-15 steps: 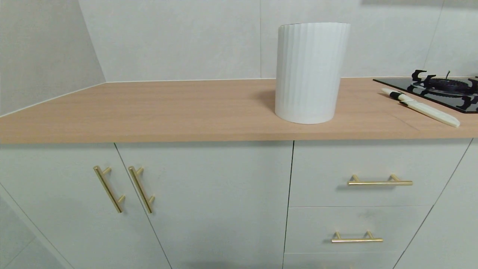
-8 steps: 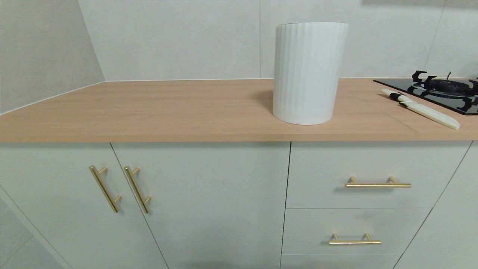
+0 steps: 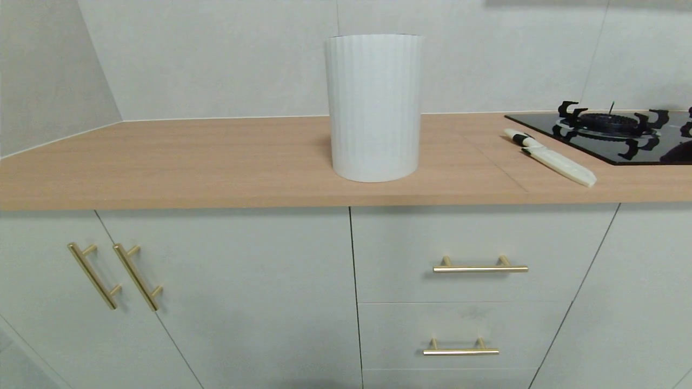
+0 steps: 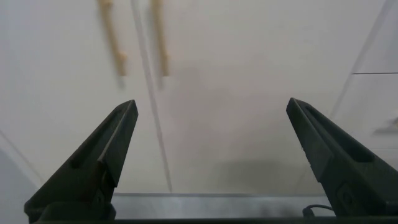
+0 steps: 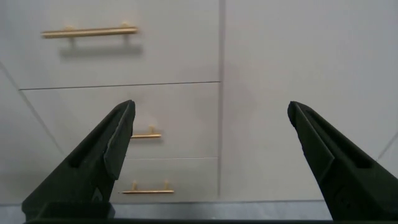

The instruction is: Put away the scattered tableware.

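A tall white ribbed holder (image 3: pixel 374 107) stands upright on the wooden counter (image 3: pixel 189 162), near its front edge. To its right a white knife with a black band (image 3: pixel 550 157) lies flat on the counter beside the stove. My left gripper (image 4: pixel 211 109) is open below counter height, facing the cabinet doors with two gold handles (image 4: pixel 113 37). My right gripper (image 5: pixel 211 111) is also open and empty, facing the drawer fronts (image 5: pixel 112 118).
A black gas stove (image 3: pixel 611 132) sits at the counter's right end. Below the counter are cabinet doors with gold handles (image 3: pixel 113 275) on the left and drawers with gold bar handles (image 3: pixel 480 267) on the right. Tiled walls close the back and left.
The whole head view has shifted: holder, knife and cabinets all sit further left in the picture, so the camera has moved to the right. Nothing on the counter moved.
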